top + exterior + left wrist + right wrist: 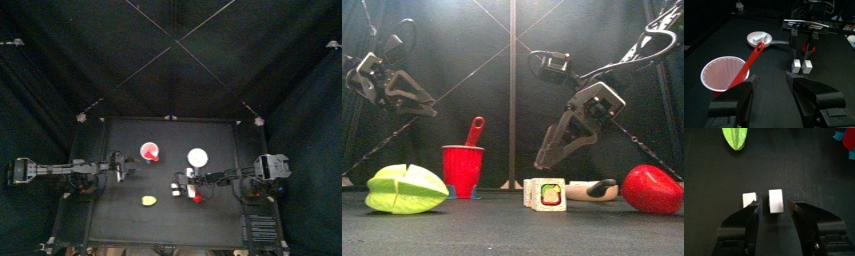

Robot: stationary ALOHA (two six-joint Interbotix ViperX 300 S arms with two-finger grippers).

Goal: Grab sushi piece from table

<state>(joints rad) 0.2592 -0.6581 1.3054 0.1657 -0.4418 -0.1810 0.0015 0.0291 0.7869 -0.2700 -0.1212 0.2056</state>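
1. Looking down from above, we see the right gripper [185, 186] reaching in from the right over the table [120, 225], near its middle.
2. Its wrist view shows our right gripper [772, 204] with jaws spread wide and holding nothing; the sushi piece [775, 201] sits on the table in the gap between the fingertips, and a second small white block [749, 199] lies just beside it by one jaw's tip.
3. From the front, we see the sushi piece [545, 194] resting on the table below the right gripper, between the red cup [462, 169] and a red lump [651, 189].
4. A red spoon [474, 131] stands in that cup, and a yellow-green lump [405, 188] lies near the front.
5. Our left gripper [771, 80] hangs near the cup, jaws apart and empty.
6. A white frying pan [759, 38] sits beyond the cup.
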